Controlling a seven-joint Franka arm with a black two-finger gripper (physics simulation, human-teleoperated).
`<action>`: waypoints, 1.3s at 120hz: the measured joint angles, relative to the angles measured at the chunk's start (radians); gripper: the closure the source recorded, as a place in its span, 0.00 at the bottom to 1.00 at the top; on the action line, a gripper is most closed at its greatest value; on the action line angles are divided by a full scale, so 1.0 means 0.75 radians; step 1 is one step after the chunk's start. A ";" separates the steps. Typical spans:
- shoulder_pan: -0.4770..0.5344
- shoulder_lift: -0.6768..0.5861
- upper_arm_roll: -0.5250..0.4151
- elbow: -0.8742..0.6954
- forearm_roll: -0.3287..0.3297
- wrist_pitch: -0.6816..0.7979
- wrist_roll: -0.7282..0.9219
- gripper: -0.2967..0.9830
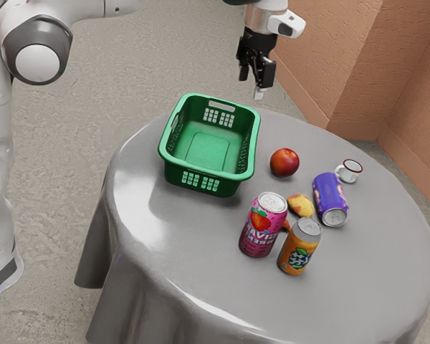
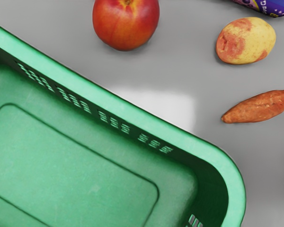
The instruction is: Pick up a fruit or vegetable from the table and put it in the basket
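The gripper (image 1: 251, 84) has its jaws apart; below them: green plastic basket (image 1: 175, 173) w/ lil holes & round, smooth red fruit (image 1: 284, 163).

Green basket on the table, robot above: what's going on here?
The robot's job is to put a fruit or vegetable into the basket, but it is holding nothing right now. Its gripper hovers above the table, open. The round red fruit, the yellow-red piece and the orange root all lie outside the basket, with drink cans nearby.
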 joint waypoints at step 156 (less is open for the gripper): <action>0.079 0.331 0.014 0.059 0.070 0.333 0.441 0.23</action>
